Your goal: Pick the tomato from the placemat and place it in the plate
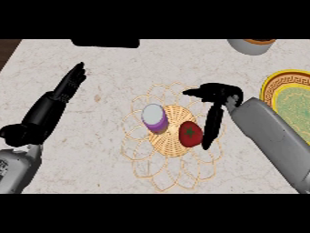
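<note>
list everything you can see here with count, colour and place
counter: one, pale marbled, fills the view
placemat: one, tan woven with looped edge, centre
tomato: one, red with green stem, on the placemat, right of middle
container: one, purple with pale top, on the placemat, left of the tomato
plate: one, yellow patterned rim, green middle, right edge
bowl: one, pale, top right, cut off
dark object: one, black, top edge
left hand: one, black, open, left side
right hand: one, black, open, beside the tomato
</note>
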Robot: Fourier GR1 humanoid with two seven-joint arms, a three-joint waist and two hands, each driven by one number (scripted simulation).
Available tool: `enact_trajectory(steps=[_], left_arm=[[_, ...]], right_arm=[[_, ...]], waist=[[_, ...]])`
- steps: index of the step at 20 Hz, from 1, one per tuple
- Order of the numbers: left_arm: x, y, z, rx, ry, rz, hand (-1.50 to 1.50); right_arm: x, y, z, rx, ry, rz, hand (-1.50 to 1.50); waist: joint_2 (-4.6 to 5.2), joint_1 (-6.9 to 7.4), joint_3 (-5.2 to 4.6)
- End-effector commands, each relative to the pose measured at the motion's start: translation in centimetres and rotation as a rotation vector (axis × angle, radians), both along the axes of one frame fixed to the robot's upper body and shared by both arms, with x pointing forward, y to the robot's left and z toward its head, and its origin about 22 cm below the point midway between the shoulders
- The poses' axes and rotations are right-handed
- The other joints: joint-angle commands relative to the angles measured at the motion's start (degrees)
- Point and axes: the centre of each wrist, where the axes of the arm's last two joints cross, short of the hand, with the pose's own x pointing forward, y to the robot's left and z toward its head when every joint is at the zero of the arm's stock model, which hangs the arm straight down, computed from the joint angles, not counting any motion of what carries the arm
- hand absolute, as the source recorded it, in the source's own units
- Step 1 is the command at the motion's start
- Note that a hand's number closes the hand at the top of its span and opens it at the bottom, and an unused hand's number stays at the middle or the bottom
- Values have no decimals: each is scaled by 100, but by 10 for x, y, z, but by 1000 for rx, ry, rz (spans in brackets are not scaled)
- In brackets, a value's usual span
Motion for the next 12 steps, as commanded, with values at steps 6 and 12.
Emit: enact_trajectory(steps=[6,12], left_arm=[[-14,3,-7,1,10,22,0],[-20,1,2,4,3,4,0]], right_arm=[[31,32,16,-101,310,73,-150],[44,36,25,-235,328,55,-150]], waist=[[-4,-139,6],[-10,-109,6]])
